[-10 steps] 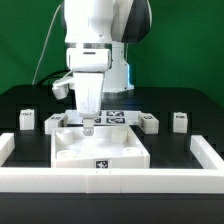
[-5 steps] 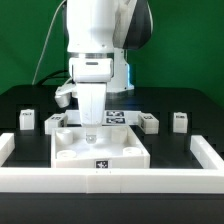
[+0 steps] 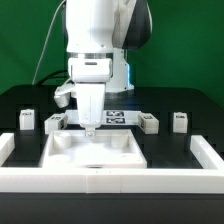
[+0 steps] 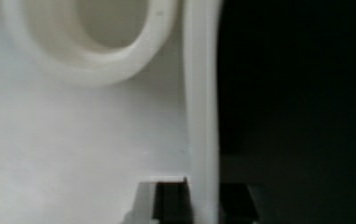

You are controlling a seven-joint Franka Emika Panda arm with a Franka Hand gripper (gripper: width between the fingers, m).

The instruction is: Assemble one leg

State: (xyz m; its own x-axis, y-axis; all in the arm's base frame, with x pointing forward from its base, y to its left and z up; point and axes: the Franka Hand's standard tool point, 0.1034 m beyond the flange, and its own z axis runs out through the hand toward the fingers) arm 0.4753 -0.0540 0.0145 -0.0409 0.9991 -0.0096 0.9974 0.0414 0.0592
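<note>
- The arm (image 3: 98, 35) stands upright in the middle of the exterior view. Its last link hangs straight down, so the gripper (image 3: 89, 128) points at the worktop (image 3: 30, 95).
- The gripper sits low, at the far edge of the large white panel (image 3: 95, 152), a little toward the exterior view's left of that edge's middle.
- In the wrist view the gripper (image 4: 189, 195) is nearly closed. The two dark fingertips (image 4: 166, 205) sit on either side of the panel's (image 4: 68, 130) thin raised rim, pinching it.
- One of the panel's round corner sockets (image 4: 100, 40) shows in the wrist view, and black worktop (image 4: 299, 110) lies beyond the rim.
- No leg is held. All four stand on the worktop in a row level with the panel's far edge.
- On the exterior view's left, the outer left leg (image 3: 27, 120) stands apart and the inner left leg (image 3: 55, 122) is just beside the panel's corner.
- On its right, the inner right leg (image 3: 149, 123) is near the other corner and the outer right leg (image 3: 180, 121) is farther out.
- The marker board (image 3: 117, 117) lies flat behind the gripper.
- A white rail (image 3: 100, 183) borders the worktop in front of the panel.
</note>
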